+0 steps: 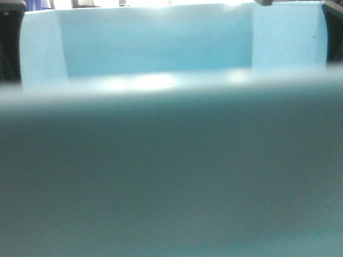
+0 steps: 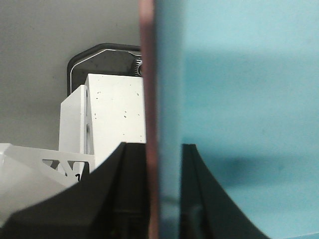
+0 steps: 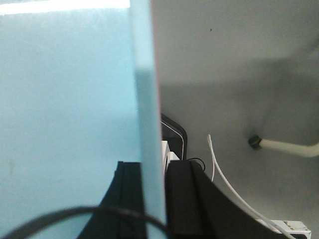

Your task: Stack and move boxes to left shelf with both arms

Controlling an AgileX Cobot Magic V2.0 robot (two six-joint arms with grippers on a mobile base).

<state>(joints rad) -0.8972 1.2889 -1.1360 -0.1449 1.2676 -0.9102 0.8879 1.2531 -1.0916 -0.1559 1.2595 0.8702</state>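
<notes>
The light blue box (image 1: 161,48) fills the front view; its near wall is a blur right at the lens and its inside is bare. In the left wrist view the pink box's wall (image 2: 147,99) lies flat against the blue box's wall (image 2: 239,99), the blue one nested inside. My left gripper (image 2: 163,149) is shut on both walls, one black finger on each side. My right gripper (image 3: 152,167) is shut on the blue wall (image 3: 147,99) at the opposite end, with a thin pink edge just behind it. The left shelf is out of view.
Below the left gripper sit a white block-shaped part (image 2: 114,114) and a dark rounded plate (image 2: 104,57) on a grey surface. Beside the right gripper lie a thin white cable (image 3: 224,174) and a pale hose with a dark fitting (image 3: 256,142). A black cable (image 3: 75,214) loops close to the lens.
</notes>
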